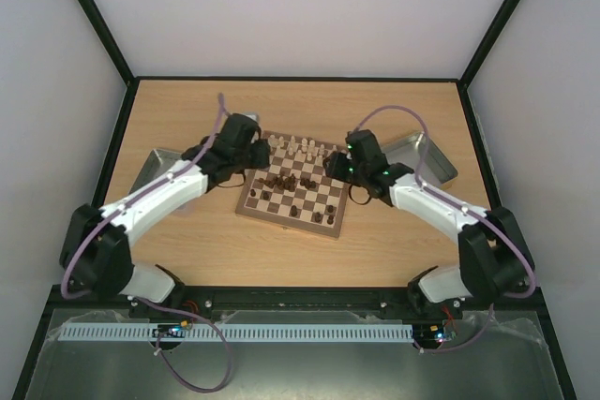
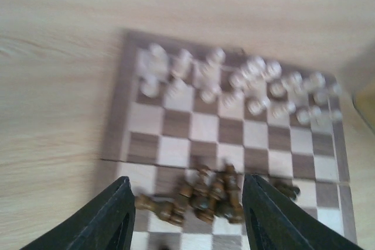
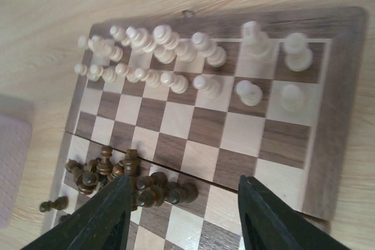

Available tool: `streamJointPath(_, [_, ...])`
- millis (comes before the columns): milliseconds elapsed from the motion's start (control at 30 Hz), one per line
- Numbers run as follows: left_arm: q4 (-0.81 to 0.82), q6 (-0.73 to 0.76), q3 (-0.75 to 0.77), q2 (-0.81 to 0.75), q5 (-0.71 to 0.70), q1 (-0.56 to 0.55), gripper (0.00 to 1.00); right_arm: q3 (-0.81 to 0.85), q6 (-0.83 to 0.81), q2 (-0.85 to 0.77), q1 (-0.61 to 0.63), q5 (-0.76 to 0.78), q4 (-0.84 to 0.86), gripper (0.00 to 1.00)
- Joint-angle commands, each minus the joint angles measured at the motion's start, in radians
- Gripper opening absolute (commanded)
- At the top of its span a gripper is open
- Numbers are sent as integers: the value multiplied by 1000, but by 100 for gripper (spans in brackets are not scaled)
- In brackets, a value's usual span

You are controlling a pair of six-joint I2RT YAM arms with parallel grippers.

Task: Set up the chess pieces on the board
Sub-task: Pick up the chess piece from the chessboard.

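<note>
The board (image 1: 286,223) lies at mid-table. Cream chess pieces (image 1: 300,149) stand in two rows along its far side. Dark chess pieces (image 1: 291,180) are heaped near the middle, with a few more scattered on the near squares. My left gripper (image 1: 255,162) hovers over the board's left part. In the left wrist view it (image 2: 186,180) is open, with the blurred dark heap (image 2: 205,197) lying on the board (image 2: 117,115) below its gap. My right gripper (image 1: 334,167) is open (image 3: 185,178) above the board (image 3: 345,86), with toppled dark pieces (image 3: 170,191) beside its left finger and cream pieces (image 3: 176,57) beyond.
A grey metal tray (image 1: 155,168) sits left of the board, partly under the left arm. Another tray (image 1: 427,155) sits at the right, behind the right arm. Black frame posts and pale walls bound the table on three sides.
</note>
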Motion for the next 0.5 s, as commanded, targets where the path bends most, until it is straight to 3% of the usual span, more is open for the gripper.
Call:
streamJointPath(0, [-78,49,32,-138,-202,49,54,116,-57,107,60,63,-131,47])
streamJointPath(267, [-68,129,2,-323,-279,69,61,262,-43,307,124,122,-229,32])
streamJointPath(467, [-50,153,-22,-386,-356,70,61,343,-55,378,142,142,-300,31])
